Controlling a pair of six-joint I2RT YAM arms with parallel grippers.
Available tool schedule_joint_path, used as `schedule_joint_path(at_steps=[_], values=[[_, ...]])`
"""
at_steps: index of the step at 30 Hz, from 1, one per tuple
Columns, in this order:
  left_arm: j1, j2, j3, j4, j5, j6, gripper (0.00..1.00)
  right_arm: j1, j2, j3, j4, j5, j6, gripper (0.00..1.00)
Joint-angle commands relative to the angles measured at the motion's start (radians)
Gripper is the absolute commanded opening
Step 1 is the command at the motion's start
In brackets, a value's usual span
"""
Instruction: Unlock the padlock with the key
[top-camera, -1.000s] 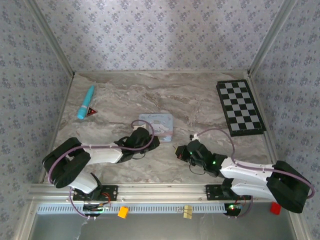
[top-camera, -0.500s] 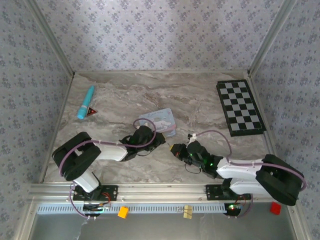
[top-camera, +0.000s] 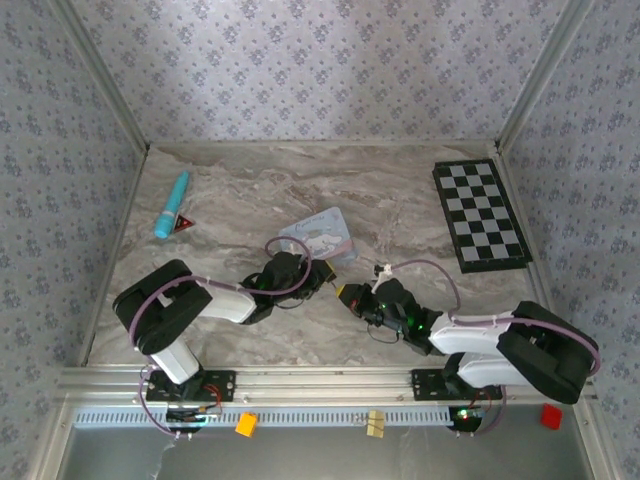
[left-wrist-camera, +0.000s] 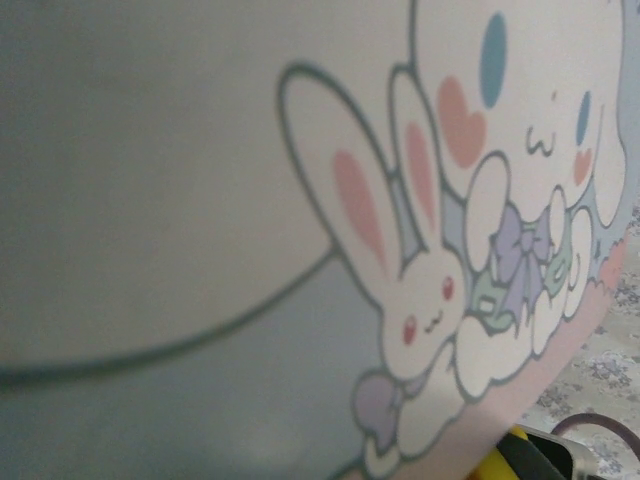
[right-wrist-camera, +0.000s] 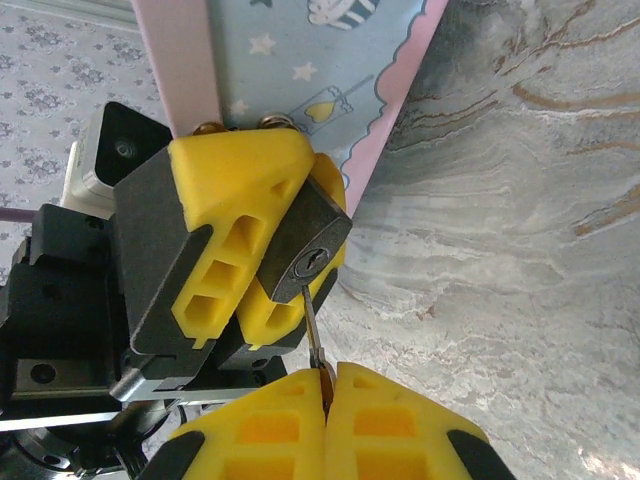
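Alignment explains the pose: the left gripper pinches the padlock against the edge of the tin, with its keyhole turned toward the right gripper, whose fingers are pressed together on the key, its blade just short of the slot

Tin pastel blue, pink edge, white bunny print. Padlock dark grey, key silver. Left gripper, right gripper yellow-black. Desk grey marble. Chessboard black-white checks.
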Motion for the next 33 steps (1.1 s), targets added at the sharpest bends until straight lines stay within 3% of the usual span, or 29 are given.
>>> schedule_joint_path(at_steps=[1,12,33], values=[[0.003,0.017,0.008,0.064,0.063,-0.053,0.13,-0.017,0.013,-0.016,0.044,-0.038,0.02,0.0],[0.014,0.005,-0.004,0.055,0.063,-0.05,0.13,-0.12,-0.025,-0.059,0.063,-0.107,0.027,0.0],[0.023,-0.01,-0.036,0.095,0.06,-0.055,0.13,-0.105,0.156,-0.05,0.33,-0.156,0.074,0.0]])
